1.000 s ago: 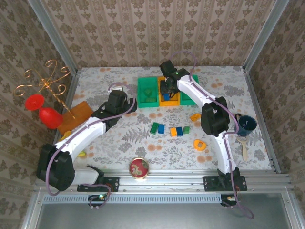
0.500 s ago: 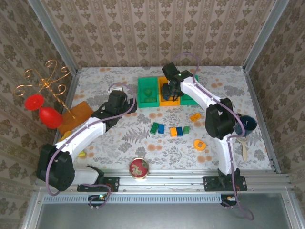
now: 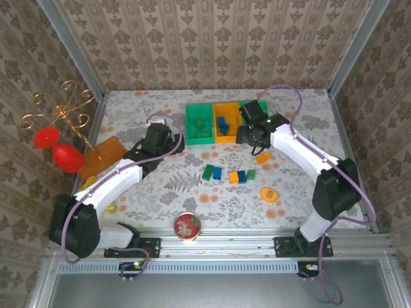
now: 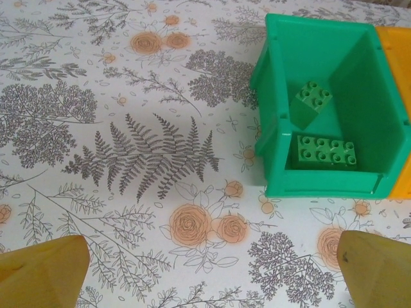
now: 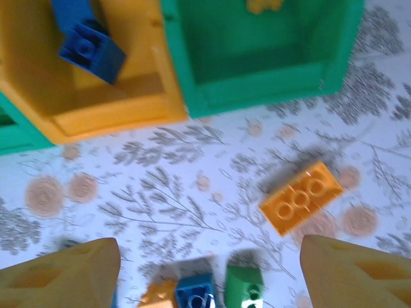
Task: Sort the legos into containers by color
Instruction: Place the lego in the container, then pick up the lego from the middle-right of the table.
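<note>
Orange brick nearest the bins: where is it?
The orange brick lies right of centre in the top view, in front of the right green bin.

A gold wire stand (image 3: 70,115) hung with two red balls (image 3: 67,157) stands at the left of the floral tablecloth (image 3: 160,192), beside a flat orange sheet (image 3: 109,151). A round red-lidded tin (image 3: 187,226) sits near the front rail.

left end effector (image 4: 212,269): fingers spread wide, empty | right end effector (image 5: 209,273): fingers apart, empty
</note>
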Controlling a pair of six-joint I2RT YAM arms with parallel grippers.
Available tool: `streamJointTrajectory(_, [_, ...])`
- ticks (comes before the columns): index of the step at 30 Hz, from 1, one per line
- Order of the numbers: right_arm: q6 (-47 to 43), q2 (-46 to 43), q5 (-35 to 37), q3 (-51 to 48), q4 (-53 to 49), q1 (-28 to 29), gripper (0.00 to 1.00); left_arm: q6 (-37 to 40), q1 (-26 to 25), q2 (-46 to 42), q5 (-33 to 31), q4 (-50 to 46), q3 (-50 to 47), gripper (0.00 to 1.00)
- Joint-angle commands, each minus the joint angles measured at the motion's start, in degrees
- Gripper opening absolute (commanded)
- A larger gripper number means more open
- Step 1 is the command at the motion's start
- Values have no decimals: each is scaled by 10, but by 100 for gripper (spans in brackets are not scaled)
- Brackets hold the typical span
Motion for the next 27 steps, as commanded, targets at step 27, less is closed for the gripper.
streamJointTrajectory(27, [129,37,71,-98,-43,-48,100,4,7,-17,5,3,-16,100])
